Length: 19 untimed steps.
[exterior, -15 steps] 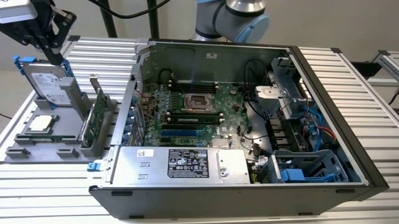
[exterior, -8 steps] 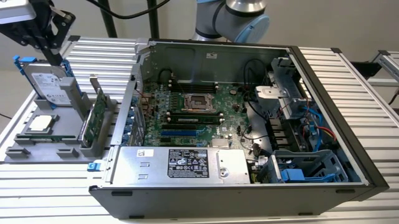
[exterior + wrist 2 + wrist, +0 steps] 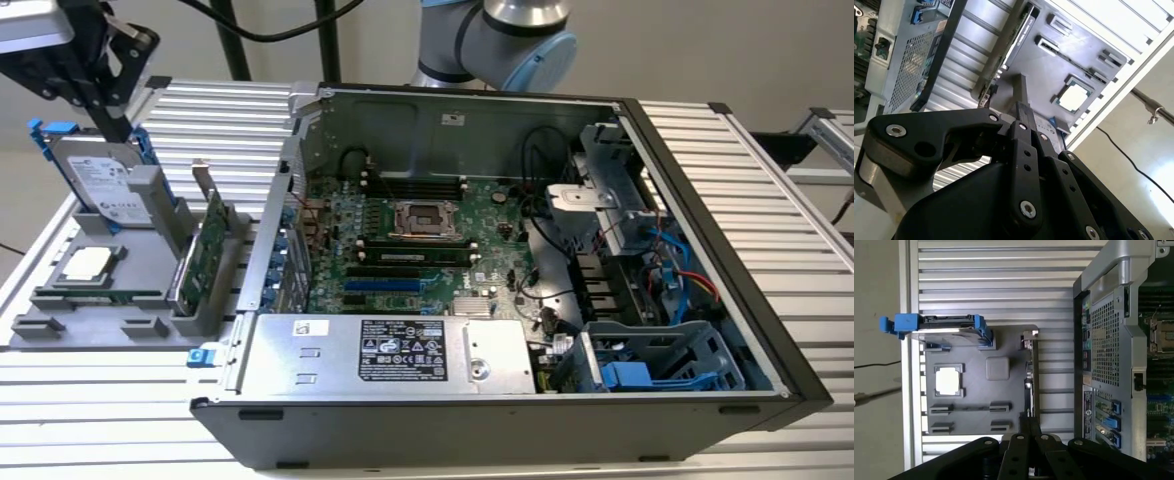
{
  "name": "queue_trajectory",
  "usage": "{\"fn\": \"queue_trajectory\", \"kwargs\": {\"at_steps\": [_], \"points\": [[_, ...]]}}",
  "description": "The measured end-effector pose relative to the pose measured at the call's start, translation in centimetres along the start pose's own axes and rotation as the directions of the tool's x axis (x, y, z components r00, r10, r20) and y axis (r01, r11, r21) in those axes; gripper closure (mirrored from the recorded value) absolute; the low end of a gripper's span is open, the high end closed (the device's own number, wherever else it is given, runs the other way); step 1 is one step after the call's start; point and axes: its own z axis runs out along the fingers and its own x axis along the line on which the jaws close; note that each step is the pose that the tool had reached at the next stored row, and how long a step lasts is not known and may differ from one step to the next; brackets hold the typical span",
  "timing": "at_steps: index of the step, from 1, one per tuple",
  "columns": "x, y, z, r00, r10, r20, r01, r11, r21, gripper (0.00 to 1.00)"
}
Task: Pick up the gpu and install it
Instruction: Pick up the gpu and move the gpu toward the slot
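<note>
The gpu (image 3: pixel 200 250) stands on edge in a slot of the grey parts holder (image 3: pixel 80 325), green board facing the exterior view's right, silver bracket at its far end. It appears edge-on in the first wrist view (image 3: pixel 1030 377) and as a dark strip in the second wrist view (image 3: pixel 1018 37). My gripper (image 3: pixel 120 125) hangs high over the holder's back left, well above the card and apart from it. Its black fingers are shut with nothing between them in both wrist views (image 3: pixel 1029 422) (image 3: pixel 1020 87). The open computer case (image 3: pixel 694 200) shows its motherboard (image 3: pixel 414 250).
A silver hard drive in a blue frame (image 3: pixel 107 180) stands upright in the holder, just under my gripper. A processor chip (image 3: pixel 87 262) lies flat on the holder. The case's power supply (image 3: pixel 387 350) sits at the near side. Ribbed metal tabletop (image 3: pixel 227 110) surrounds everything.
</note>
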Motion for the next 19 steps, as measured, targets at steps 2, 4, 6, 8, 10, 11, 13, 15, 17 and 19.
{"fn": "queue_trajectory", "kwargs": {"at_steps": [2, 4, 6, 8, 10, 11, 13, 15, 17, 19], "points": [[0.01, -0.07, 0.00, 1.0000, 0.000, 0.0000, 0.000, 1.0000, 0.0000, 1.00], [0.03, -0.13, 0.00, 1.0000, 0.000, 0.0000, 0.000, 1.0000, 0.0000, 1.00], [0.05, -0.20, -0.01, 1.0000, 0.000, 0.0000, 0.000, 1.0000, 0.0000, 1.00], [0.05, -0.27, -0.01, 1.0000, 0.000, 0.0000, 0.000, 1.0000, 0.0000, 1.00], [0.05, -0.35, -0.02, 1.0000, 0.000, 0.0000, 0.000, 1.0000, 0.0000, 1.00], [0.05, -0.40, -0.02, 1.0000, 0.000, 0.0000, 0.000, 1.0000, 0.0000, 1.00], [0.04, -0.50, -0.02, 1.0000, 0.000, 0.0001, 0.000, 1.0000, 0.0000, 1.00], [0.04, -0.61, -0.03, 1.0000, 0.000, 0.0000, 0.000, 1.0000, 0.0000, 1.00], [0.04, -0.72, -0.04, 1.0000, 0.000, 0.0000, 0.000, 1.0000, 0.0000, 1.00], [0.03, -0.86, -0.04, 1.0000, 0.000, 0.0000, 0.000, 1.0000, 0.0000, 1.00]]}}
